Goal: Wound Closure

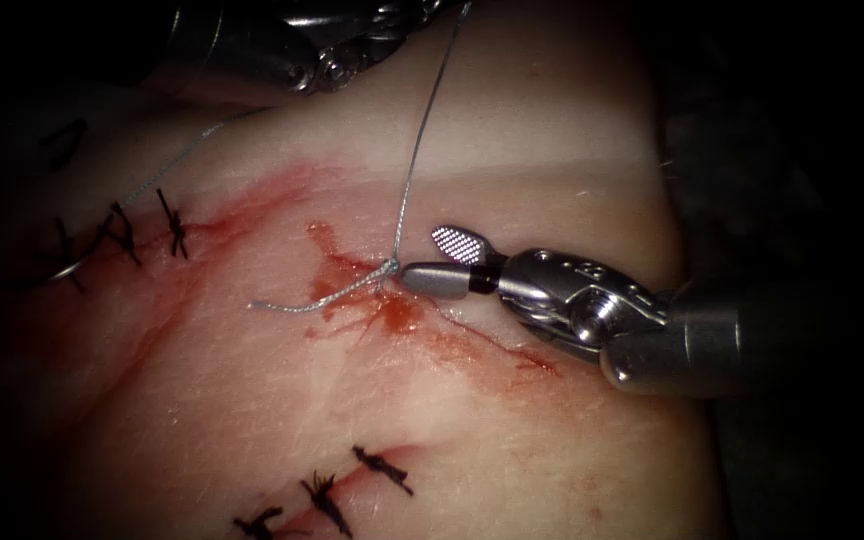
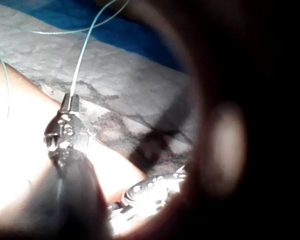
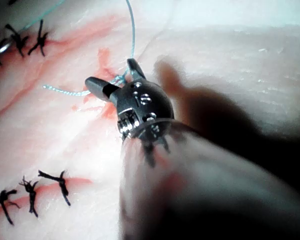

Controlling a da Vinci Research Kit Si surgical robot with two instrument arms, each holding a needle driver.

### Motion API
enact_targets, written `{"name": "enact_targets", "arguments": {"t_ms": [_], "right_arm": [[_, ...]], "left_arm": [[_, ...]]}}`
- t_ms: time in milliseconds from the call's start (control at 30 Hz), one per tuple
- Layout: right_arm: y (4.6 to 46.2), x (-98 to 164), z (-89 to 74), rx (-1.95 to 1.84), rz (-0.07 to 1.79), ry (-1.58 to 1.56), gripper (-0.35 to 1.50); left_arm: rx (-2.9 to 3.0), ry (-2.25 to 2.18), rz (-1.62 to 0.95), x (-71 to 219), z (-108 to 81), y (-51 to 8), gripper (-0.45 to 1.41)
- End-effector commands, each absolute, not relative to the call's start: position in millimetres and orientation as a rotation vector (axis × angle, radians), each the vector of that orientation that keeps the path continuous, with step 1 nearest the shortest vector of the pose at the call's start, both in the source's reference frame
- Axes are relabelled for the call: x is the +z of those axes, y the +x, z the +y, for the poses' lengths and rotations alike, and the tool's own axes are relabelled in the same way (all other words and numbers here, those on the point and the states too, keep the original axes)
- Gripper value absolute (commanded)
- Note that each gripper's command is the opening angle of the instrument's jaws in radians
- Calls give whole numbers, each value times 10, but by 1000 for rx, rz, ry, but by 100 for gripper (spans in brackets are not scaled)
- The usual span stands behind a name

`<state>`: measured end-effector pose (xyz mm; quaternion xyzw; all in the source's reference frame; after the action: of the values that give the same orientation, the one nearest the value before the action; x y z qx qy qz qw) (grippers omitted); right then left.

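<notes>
The cut (image 1: 472, 335) runs slantwise across the tissue (image 1: 512, 150), smeared with red fluid (image 1: 392, 310). A knot (image 1: 390, 268) of grey thread sits on it, with a short tail (image 1: 287, 306) lying to the left. A taut strand of thread (image 1: 417, 150) rises from the knot toward my left tool (image 2: 70, 100), whose jaws are shut on the thread. My right tool (image 1: 419, 255) stands open just right of the knot, holding nothing; the right wrist view shows the same tool (image 3: 115, 76). The needle (image 1: 70, 270) lies on the tissue at the far left, among old stitches.
Black stitches (image 1: 174, 228) close an older cut at the left, and several more stitches (image 1: 382, 468) sit near the front edge. The left tool's wrist (image 1: 337, 55) hangs over the tissue's back edge. Blue cloth (image 2: 140, 35) and grey padding (image 2: 120, 90) lie beyond the tissue.
</notes>
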<state>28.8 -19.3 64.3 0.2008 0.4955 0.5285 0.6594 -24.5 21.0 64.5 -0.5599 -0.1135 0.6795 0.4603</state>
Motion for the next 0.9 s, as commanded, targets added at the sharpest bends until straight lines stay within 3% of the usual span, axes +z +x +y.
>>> {"name": "enact_targets", "arguments": {"t_ms": [33, 900], "right_arm": [[297, 658, -191, 1207, 1123, 457, 120], [336, 690, -169, 1198, 1171, 491, 130]], "left_arm": [[1677, -1377, -274, 652, 210, -250, -45], [1632, -1403, -328, 648, 214, -248, -45]]}}
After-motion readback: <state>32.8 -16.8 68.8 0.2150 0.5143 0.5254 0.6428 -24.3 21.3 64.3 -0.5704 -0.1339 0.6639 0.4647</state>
